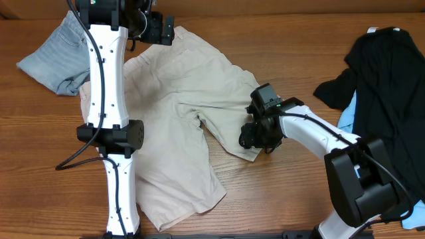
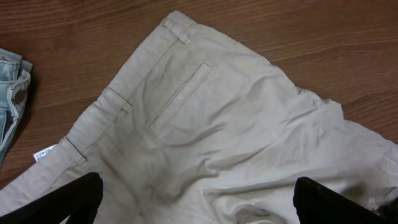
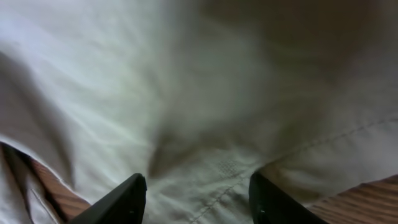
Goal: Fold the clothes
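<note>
Plainly, the khaki shorts [image 1: 174,86] were found unfolded; the left claw [image 2: 199,204] was held wide, the right claw [image 3: 198,186] parted, empty.

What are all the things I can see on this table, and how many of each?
shorts: one, pale beige, spread across the middle of the table
tag: one, white, at the shorts' waistband
denim garment: one, faded light blue, bunched at the far left
black garment: one, black, heaped at the right edge
light-blue garment: one, light blue, peeking from under the black garment
table: one, brown wood, under everything
left arm: one, white and black, over the shorts
right arm: one, white and black, right of the shorts
left tool: one, black, open above the waistband
right tool: one, black, open at a leg hem
</note>
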`<state>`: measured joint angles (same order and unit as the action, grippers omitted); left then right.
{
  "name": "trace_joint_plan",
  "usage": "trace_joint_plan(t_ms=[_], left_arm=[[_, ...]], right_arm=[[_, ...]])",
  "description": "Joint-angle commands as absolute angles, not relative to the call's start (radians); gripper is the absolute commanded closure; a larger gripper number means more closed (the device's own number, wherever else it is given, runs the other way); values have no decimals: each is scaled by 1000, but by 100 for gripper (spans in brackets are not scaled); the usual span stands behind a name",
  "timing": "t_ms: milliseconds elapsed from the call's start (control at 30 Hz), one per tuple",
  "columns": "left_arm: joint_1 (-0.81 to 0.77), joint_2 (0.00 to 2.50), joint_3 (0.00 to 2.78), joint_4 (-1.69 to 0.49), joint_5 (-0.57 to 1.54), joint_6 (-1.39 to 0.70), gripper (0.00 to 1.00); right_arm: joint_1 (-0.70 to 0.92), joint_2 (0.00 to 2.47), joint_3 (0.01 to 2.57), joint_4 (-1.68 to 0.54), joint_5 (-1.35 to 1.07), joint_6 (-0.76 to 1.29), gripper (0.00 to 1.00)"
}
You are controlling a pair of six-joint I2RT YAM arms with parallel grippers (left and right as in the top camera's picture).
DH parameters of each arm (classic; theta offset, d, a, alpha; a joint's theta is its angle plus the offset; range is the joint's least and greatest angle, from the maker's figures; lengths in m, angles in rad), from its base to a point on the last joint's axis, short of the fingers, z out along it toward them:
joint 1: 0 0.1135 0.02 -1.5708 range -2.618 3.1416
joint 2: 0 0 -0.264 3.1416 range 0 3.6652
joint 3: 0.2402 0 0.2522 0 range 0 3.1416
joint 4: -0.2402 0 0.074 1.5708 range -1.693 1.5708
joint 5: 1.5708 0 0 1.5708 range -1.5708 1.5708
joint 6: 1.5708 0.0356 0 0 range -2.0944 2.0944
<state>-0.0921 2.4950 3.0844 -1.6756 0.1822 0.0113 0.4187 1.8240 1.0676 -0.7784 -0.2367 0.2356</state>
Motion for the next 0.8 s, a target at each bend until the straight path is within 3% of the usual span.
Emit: trace_joint_plan(t_ms=[0,333,600,767], left_arm=[[-100,2487,3097,-1673,173,22,0],[-100,2487,3089,-1689,173,22,0],[-104,2487,3079,-1689,172,23,0],[-105,2487,3079,-1689,160,23,0]], right_arm=[[420,1852,984,-789,-233,245,42],[419,1852,961,-1015,-240,501,36],[391,1808,1004,-1069,-288,489,36],[390,1708,1132,-1062,-184,470,36]])
